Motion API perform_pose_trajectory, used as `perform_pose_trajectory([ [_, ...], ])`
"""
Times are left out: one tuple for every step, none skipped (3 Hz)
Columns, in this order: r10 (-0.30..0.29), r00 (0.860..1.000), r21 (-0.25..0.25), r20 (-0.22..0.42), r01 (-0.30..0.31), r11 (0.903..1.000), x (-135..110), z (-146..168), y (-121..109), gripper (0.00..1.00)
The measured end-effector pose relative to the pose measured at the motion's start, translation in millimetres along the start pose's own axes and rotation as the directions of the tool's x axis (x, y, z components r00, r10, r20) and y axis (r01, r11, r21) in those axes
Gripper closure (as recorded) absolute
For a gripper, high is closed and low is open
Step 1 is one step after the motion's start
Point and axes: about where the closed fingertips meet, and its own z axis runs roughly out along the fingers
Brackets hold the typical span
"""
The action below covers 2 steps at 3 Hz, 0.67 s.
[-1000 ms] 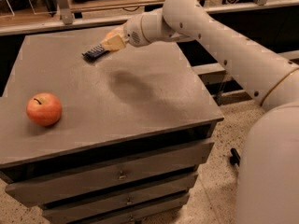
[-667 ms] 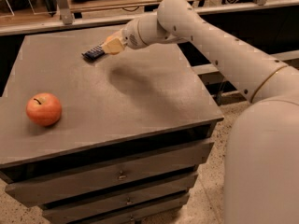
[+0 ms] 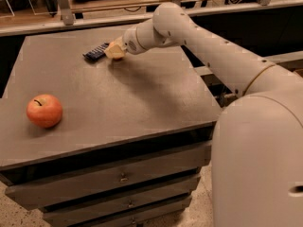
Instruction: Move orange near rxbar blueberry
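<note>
Camera view: near the far edge of the grey worktop [image 3: 142,103], the pincer [image 3: 116,50] is opening around one small round yellow-orange orange [image 3: 115,51], just right of one flat navy-wrapped rxbar blueberry [image 3: 96,52]. The bar's long axis runs diagonally, near-left to far-right. One round red-orange apple [image 3: 44,110] sits well apart.

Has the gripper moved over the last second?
Yes. The gripper, with the orange, has come lower toward the table, opening beside the rxbar blueberry, which has stayed put.

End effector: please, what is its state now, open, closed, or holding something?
End effector: open, around the orange, at the far side of the table, close beside the rxbar blueberry.
</note>
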Motion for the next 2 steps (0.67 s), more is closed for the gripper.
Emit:
perform_pose_trajectory([
  [0.009,1.000,0.006,0.021,-0.009,0.9999,-4.8,2.0,-0.7,0.10],
  [0.010,1.000,0.003,0.023,-0.010,0.9999,-5.2,4.1,0.5,0.00],
])
